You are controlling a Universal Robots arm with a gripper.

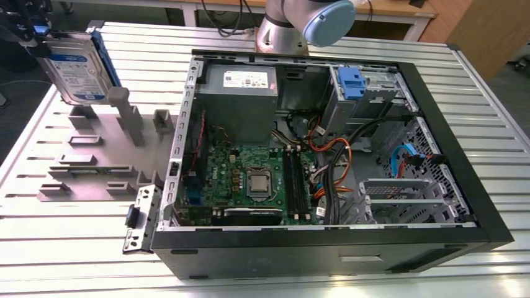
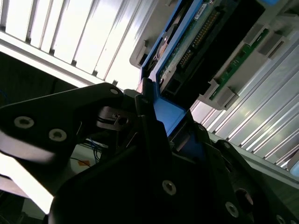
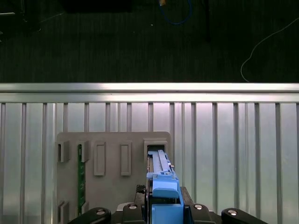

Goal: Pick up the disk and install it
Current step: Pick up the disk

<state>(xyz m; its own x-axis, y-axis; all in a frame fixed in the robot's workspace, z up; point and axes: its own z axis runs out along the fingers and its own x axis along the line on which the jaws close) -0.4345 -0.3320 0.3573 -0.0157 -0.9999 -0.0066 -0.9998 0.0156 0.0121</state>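
The disk (image 1: 76, 67), a silver drive with a white-and-blue label in a blue carrier, stands on edge at the exterior view's far left, over the back of the grey holder plate (image 1: 91, 162). My gripper (image 1: 30, 31) is shut on the carrier's upper end. In the first wrist view the blue carrier edge (image 3: 160, 173) runs from my gripper (image 3: 163, 207) to a slot (image 3: 155, 150) in the plate; I cannot tell whether it still sits in the slot. The second wrist view shows the disk's underside (image 2: 196, 37) beyond the dark fingers (image 2: 154, 126).
An open computer case (image 1: 488, 205) lies in the middle of the slatted metal table (image 1: 74, 248), with a drive bay and blue latch (image 1: 352, 84) at its back. A green memory stick (image 3: 81, 177) sits in the holder plate. The arm's base (image 1: 302, 25) stands behind the case.
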